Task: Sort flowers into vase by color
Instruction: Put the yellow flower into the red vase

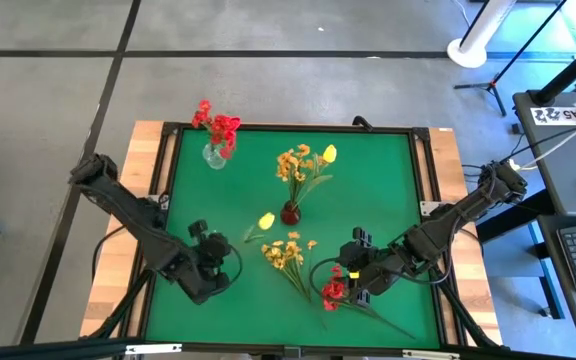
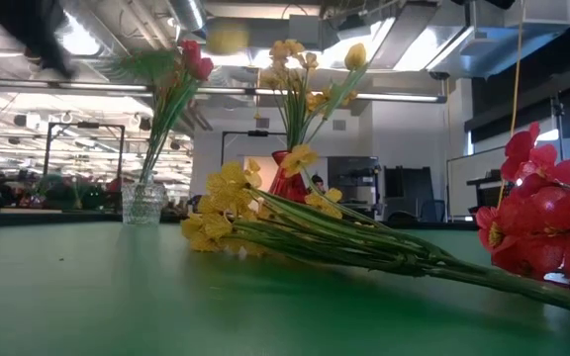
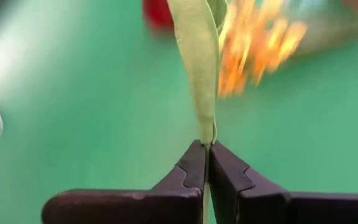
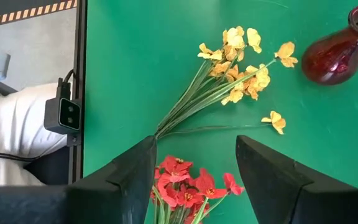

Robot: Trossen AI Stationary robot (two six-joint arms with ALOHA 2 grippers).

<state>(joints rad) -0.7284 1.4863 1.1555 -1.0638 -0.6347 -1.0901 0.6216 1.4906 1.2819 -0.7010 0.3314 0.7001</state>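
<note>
A clear glass vase at the far left holds red flowers. A dark red vase at mid table holds yellow flowers. My left gripper is shut on a yellow tulip, whose bud shows blurred and high in the low view. A yellow spray lies flat on the mat. A red spray lies at the near right. My right gripper hovers open above its blossoms. My left gripper pinches the tulip's green stem and leaf between its two fingertips. The stem runs on straight out beyond the fingers, along their line. The bud end is raised off the mat; which stretch of the stem is pinched does not show.
The green mat has a raised dark frame around it. Bare mat lies at the far right and along the left side. A small camera sits at the mat's near edge.
</note>
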